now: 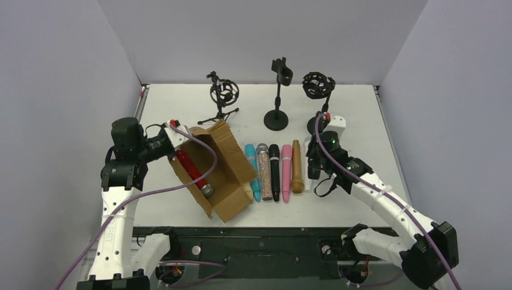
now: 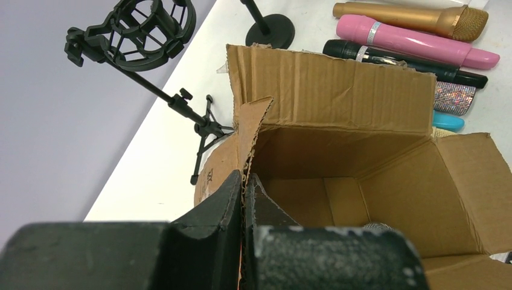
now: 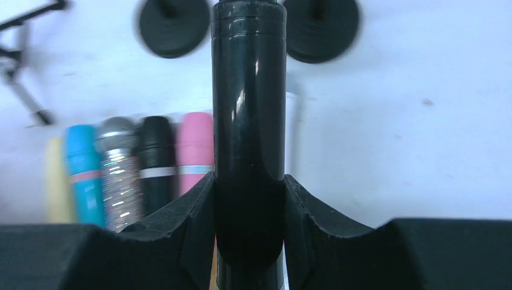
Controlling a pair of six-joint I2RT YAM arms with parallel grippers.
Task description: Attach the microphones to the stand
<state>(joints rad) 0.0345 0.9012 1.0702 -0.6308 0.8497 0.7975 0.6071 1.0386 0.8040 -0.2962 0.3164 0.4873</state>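
Top view: box (image 1: 214, 172) sits left of centre on the table (image 1: 362, 121), with one microphone (image 1: 193, 171) lying inside it. Just right of the box, a row of microphones (image 1: 275, 172) lies side by side, close-packed. Behind them, across the upper middle, stand three stands: tripod stand (image 1: 222, 99) at left, round-base stand (image 1: 277, 99) in the centre, third stand (image 1: 318, 90) at right. Left gripper (image 2: 244, 181) is at the box's upper-left flap, pinching it. Right gripper (image 3: 249, 181) is just right of the row, with a separate microphone (image 3: 249, 109) clamped between its fingers.
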